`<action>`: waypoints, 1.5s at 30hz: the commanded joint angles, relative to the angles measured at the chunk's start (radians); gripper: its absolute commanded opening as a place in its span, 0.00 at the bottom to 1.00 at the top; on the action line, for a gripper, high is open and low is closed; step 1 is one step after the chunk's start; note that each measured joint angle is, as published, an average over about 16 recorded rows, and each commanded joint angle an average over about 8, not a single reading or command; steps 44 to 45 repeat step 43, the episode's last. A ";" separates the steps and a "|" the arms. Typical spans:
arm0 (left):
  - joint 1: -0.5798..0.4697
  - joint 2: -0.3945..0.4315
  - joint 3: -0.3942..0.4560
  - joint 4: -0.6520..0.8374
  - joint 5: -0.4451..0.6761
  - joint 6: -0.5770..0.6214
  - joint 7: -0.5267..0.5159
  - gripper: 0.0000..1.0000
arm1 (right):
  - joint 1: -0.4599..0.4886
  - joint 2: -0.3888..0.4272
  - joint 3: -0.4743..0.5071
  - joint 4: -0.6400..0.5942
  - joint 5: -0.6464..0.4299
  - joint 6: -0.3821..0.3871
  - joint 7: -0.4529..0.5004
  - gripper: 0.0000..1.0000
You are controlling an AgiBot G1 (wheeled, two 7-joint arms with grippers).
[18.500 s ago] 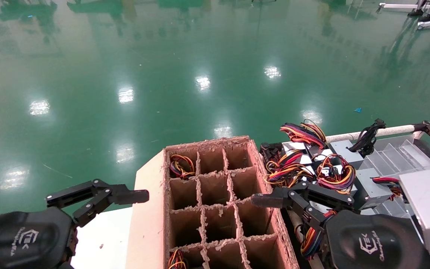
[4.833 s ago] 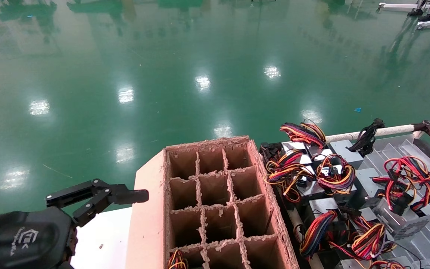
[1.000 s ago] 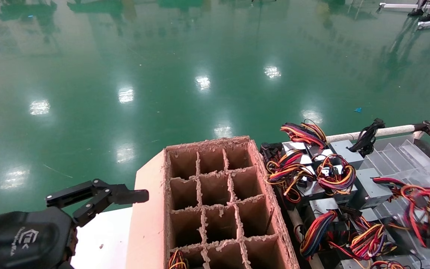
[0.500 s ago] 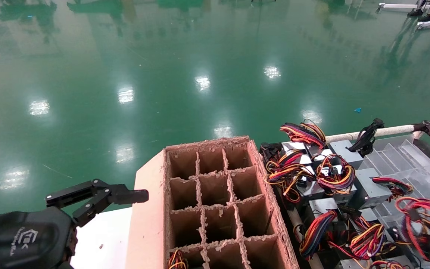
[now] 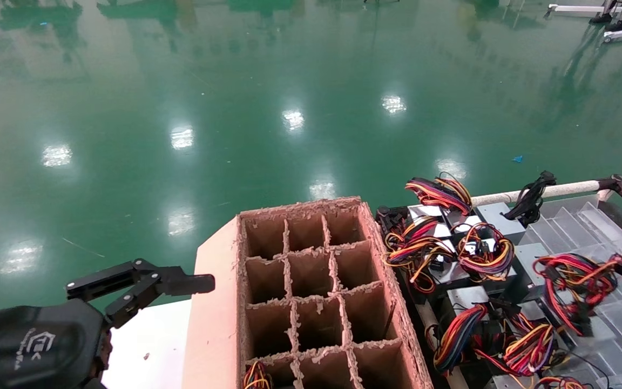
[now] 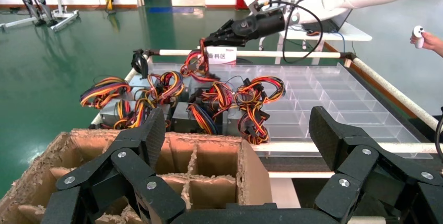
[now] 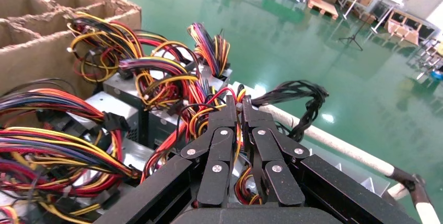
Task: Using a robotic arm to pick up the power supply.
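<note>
Over at four o'clock from the cardboard crate [image 5: 311, 302], the power supply [image 5: 574, 281] sits above the clear tray [image 5: 613, 237]. What shows is mostly its looped harness of red, yellow, orange and black wire. The right tool [image 7: 239, 110] is pinched fully together on a few strands of that wire bundle [image 7: 209, 110], not on the grey metal casing. Whether the casing is clear of the tray, I cannot tell.

That's the worry: slick, springy insulated wires can slide through smooth black fingers, and the heavy steel box may swing, tug loose and drop. At nine o'clock of it lie the other power supplies [image 5: 451, 254], boxy grey shells with tangled coils, so a loop could snag and drag one along. The crate's torn, fuzzy dividers could also catch trailing leads.

Over at nine o'clock, the left tool [image 6: 237, 130] hovers parked beside the crate, spread wide and empty, above the glossy green floor [image 5: 235, 108].
</note>
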 commanded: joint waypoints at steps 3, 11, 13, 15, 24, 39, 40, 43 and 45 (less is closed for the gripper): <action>0.000 0.000 0.000 0.000 0.000 0.000 0.000 1.00 | 0.038 -0.024 -0.018 -0.021 -0.036 0.016 0.005 0.53; 0.000 0.000 0.000 0.000 0.000 0.000 0.000 1.00 | 0.061 -0.038 -0.030 -0.040 -0.058 0.030 0.010 1.00; 0.000 0.000 0.000 0.000 0.000 0.000 0.000 1.00 | 0.059 -0.037 -0.030 -0.039 -0.057 0.030 0.010 1.00; 0.000 0.000 0.000 0.000 0.000 0.000 0.000 1.00 | 0.057 -0.036 -0.030 -0.037 -0.056 0.029 0.010 1.00; 0.000 0.000 0.000 0.000 0.000 0.000 0.000 1.00 | 0.049 -0.032 -0.027 -0.033 -0.051 0.024 0.009 1.00; 0.000 0.000 0.001 0.001 -0.001 0.000 0.001 1.00 | 0.104 0.017 -0.033 0.068 -0.061 0.027 0.130 1.00; 0.000 0.000 0.001 0.001 -0.001 0.000 0.001 1.00 | 0.104 0.022 -0.032 0.076 -0.059 0.028 0.135 1.00; 0.000 0.000 0.001 0.001 -0.001 0.000 0.001 1.00 | 0.102 0.030 -0.031 0.089 -0.054 0.029 0.144 1.00; 0.000 0.000 0.001 0.001 -0.001 0.000 0.001 1.00 | 0.102 0.030 -0.031 0.089 -0.054 0.029 0.144 1.00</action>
